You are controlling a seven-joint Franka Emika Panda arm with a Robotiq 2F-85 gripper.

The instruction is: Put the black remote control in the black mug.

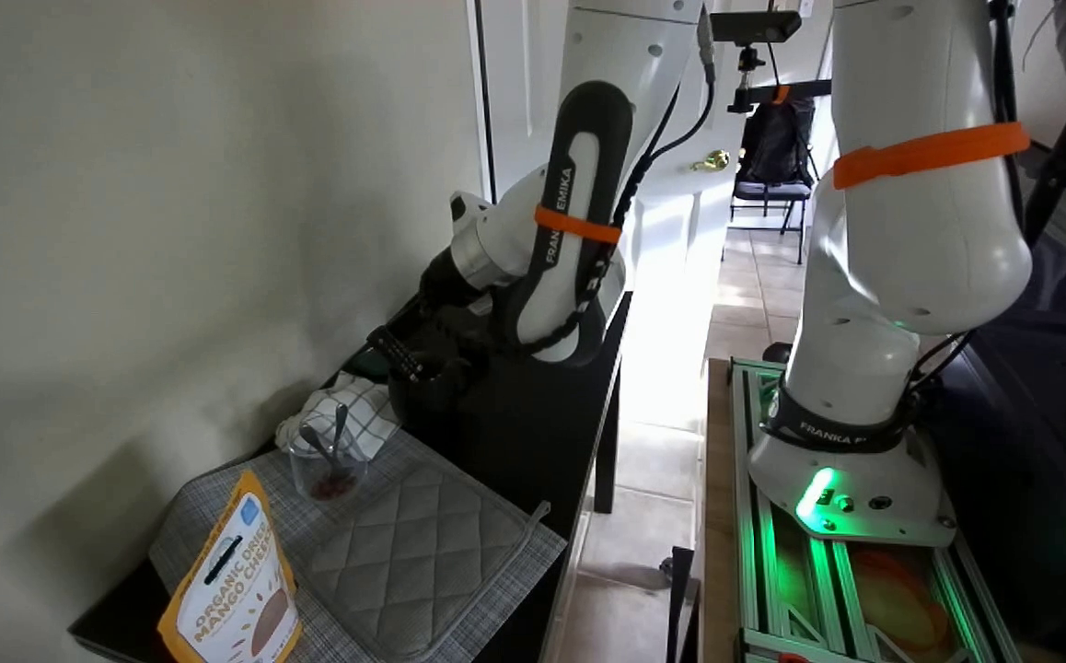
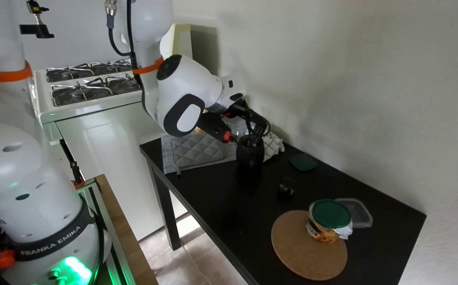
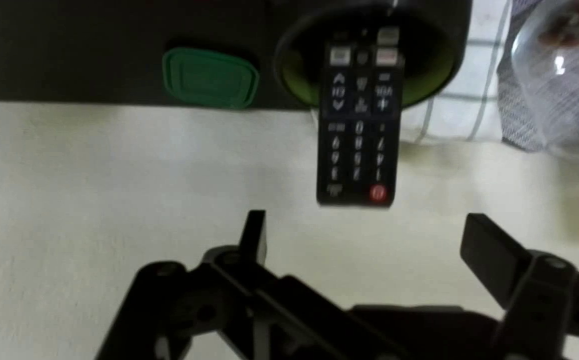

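The black TV remote control [image 3: 359,130] stands leaning in the black mug [image 2: 249,155]: one end sits inside the mouth, while the end with the red button juts out well past the rim. Whether the lower end touches the mug's floor is hidden. The Robotiq gripper [image 3: 369,242] has nothing in its grasp; its fingers [image 3: 494,262] are spread wide near the protruding end, above the mug, and in the wrist view neither seems to touch the remote. By my judgement the placing is done. What is left is probably only to draw the gripper away from the mug without nudging the remote.
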